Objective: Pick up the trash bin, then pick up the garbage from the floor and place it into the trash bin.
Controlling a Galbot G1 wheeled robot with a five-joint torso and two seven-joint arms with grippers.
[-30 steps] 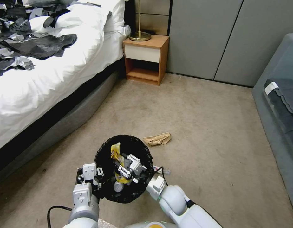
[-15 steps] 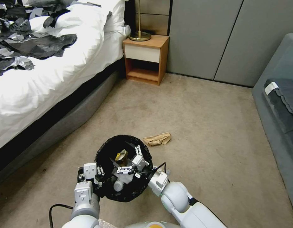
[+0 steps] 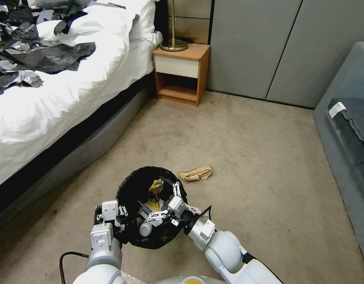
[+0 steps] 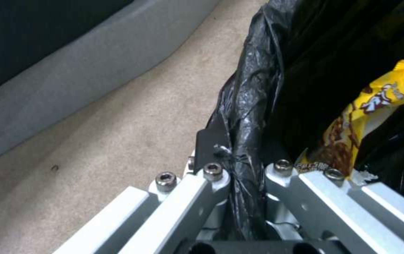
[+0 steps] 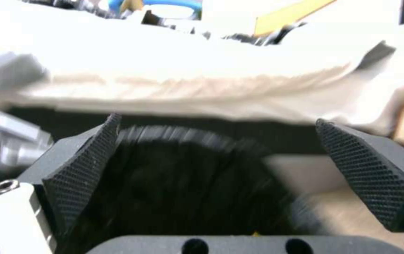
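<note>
Right now the trash bin [image 3: 131, 189] hangs off the floor [image 3: 249, 157], the left gripper [image 4: 239, 176] clamped on its bagged rim. A yellow wrapper [image 3: 155, 188] lies inside. The right gripper [image 3: 166, 203] hovers over the mouth, jaws apart and empty; lift it straight up, clear of the rim. A brown paper bag [image 3: 195, 173] lies just beyond, with open carpet around.

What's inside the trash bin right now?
Inside the trash bin: a yellow snack wrapper against the black liner. The right gripper, jaws open, hangs over the opening and hides whatever lies beneath. The left gripper clamps the rim.
</note>
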